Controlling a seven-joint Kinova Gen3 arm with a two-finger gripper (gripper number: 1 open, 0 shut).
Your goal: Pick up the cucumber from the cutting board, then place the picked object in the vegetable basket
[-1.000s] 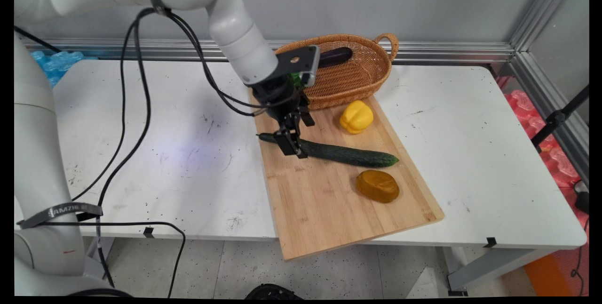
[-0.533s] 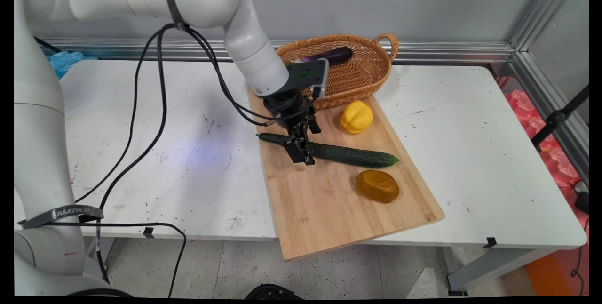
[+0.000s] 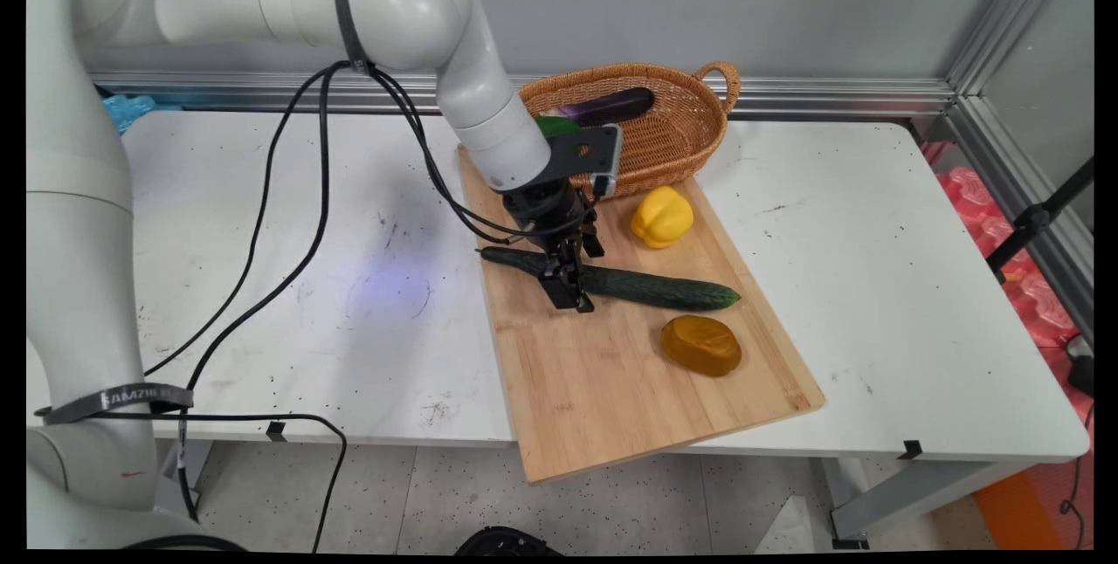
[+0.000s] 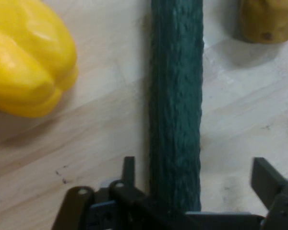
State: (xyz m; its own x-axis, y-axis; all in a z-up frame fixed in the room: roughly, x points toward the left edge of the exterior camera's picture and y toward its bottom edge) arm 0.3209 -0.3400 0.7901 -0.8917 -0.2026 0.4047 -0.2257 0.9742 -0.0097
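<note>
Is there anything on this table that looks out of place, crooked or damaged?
One thing: the bamboo cutting board lies askew, and its near corner juts past the white table's front edge. The long dark green cucumber, yellow bell pepper and brown potato on it look intact.

White table (image 3: 873, 223), scuffed and speckled. Grey wall (image 3: 786, 5) behind, aluminium rail (image 3: 838, 97) along its base. Speckled grey floor (image 3: 664, 503); red, probably plastic packaging (image 3: 1039, 293) at right.

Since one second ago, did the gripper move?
Yes. The gripper has slid right along the cucumber, toward the potato. The cucumber lies where it did on the board.
</note>
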